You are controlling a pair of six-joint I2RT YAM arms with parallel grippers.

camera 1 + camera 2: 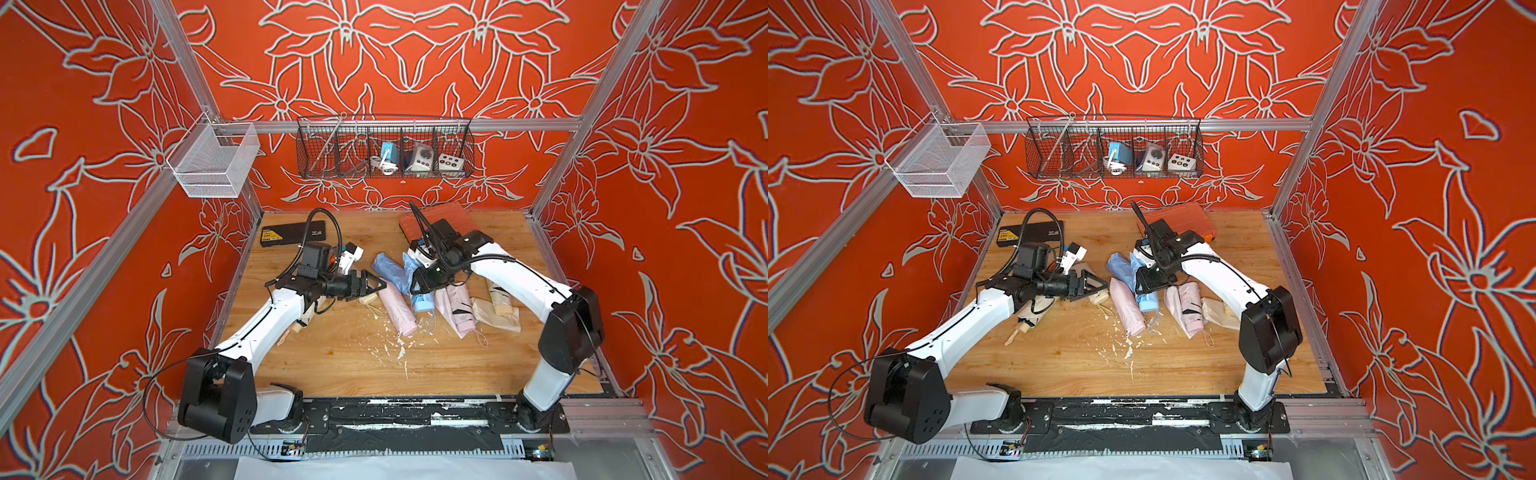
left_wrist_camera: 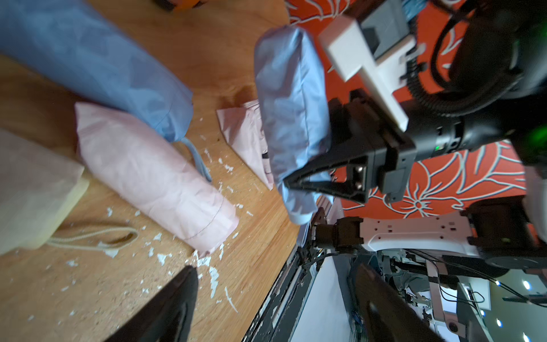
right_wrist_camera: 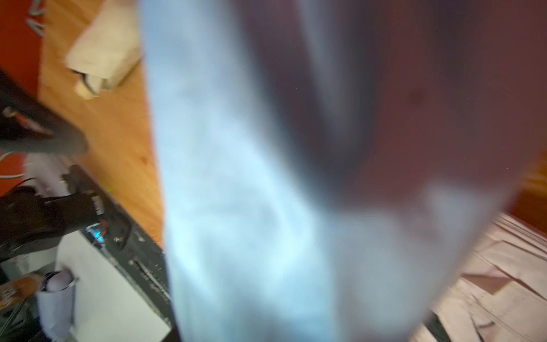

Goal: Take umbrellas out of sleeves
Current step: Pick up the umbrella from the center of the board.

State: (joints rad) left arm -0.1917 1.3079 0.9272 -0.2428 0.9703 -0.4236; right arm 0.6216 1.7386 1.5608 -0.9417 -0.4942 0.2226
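Right claw (image 2: 291, 183) pinched on blue sleeve (image 2: 291, 97), left claw (image 1: 372, 288) spread wide and empty, over cream umbrella (image 1: 368, 298), pink sleeve (image 1: 397, 309) just beside, on table (image 1: 332, 365)

Both top views high, looking down on table (image 1: 332, 365), wrist views close, sharing blue sleeve (image 2: 290, 103)

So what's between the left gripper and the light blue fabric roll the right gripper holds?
A pale pink fabric roll and a second light blue fabric roll lie there, in both top views.
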